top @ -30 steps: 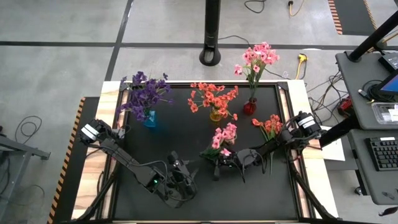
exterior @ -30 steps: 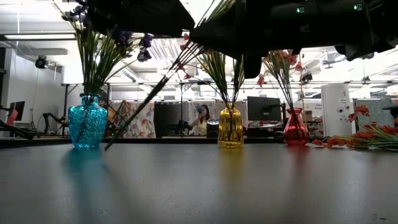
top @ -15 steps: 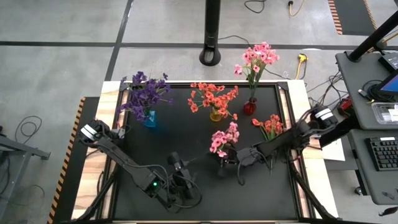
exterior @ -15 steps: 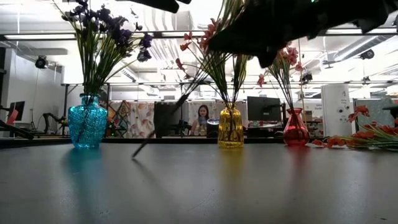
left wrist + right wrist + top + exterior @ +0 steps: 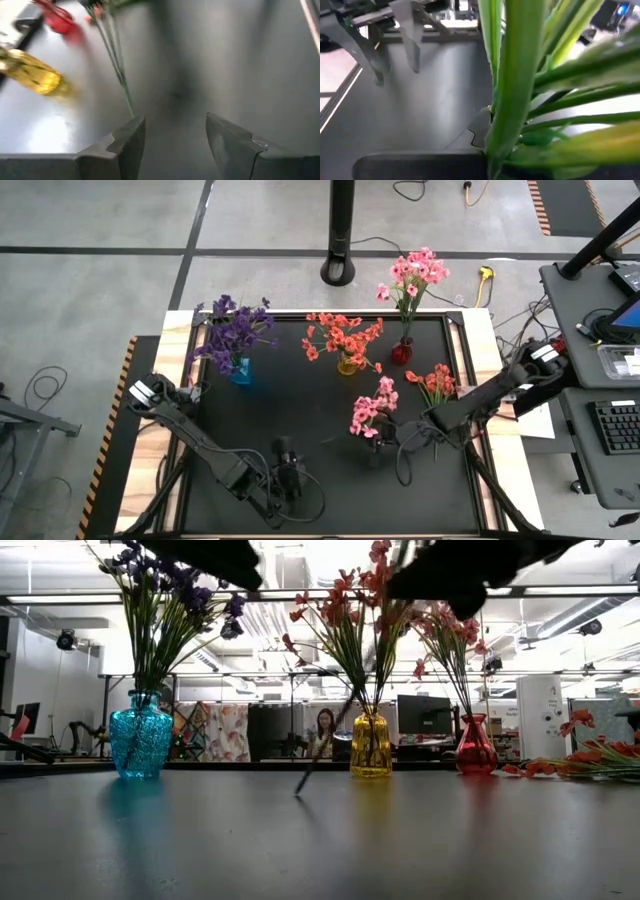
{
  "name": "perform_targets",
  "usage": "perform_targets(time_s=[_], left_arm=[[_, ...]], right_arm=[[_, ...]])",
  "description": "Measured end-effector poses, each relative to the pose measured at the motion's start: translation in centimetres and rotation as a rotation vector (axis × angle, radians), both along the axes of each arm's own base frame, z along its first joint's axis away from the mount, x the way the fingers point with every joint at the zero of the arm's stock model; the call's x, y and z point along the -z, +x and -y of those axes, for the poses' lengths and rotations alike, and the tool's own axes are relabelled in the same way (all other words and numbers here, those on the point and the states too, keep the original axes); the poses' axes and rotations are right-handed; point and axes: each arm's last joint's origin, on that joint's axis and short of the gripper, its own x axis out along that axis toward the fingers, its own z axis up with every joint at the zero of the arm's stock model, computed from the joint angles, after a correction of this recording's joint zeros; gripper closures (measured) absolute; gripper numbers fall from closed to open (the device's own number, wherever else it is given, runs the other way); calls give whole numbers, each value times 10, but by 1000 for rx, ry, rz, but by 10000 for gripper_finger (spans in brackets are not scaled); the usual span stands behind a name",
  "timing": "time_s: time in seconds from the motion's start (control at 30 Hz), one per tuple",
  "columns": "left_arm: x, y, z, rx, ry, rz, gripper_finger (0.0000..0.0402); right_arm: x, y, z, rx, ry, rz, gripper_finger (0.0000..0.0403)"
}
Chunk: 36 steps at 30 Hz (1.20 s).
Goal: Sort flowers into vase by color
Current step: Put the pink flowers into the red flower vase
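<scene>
One pink spray [image 5: 369, 412] held by right fingers [image 5: 385, 438], carrying step; next needs red vase [image 5: 401, 353]. Left fingers [image 5: 285, 452] wide, idle.

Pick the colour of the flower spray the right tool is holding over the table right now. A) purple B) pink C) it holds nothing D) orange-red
B: in the high view the right tool is shut on the pink spray above the black table, while the remaining orange-red spray lies on the table near the right edge.
</scene>
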Motion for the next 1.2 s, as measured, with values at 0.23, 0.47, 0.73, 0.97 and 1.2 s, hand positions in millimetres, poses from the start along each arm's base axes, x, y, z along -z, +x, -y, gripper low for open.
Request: perform_targets(time_s=[0.23,0.47,0.73,0.97,1.2], left_arm=[[1,-3,1,10,1,-23,227],[1,-2,-1,-36,5,8,233],[0,-2,-2,-67,43,41,233],[-1,0,-4,-60,86,42,233],[-2,1,-7,-69,147,54,233]], right_arm=[[-18,-31,14,41,46,-119,390],[-54,-69,33,78,113,-135,390],[-90,-95,47,204,138,-274,390],[-116,-108,58,439,33,-384,390],[-132,-114,72,565,-35,-356,390]])
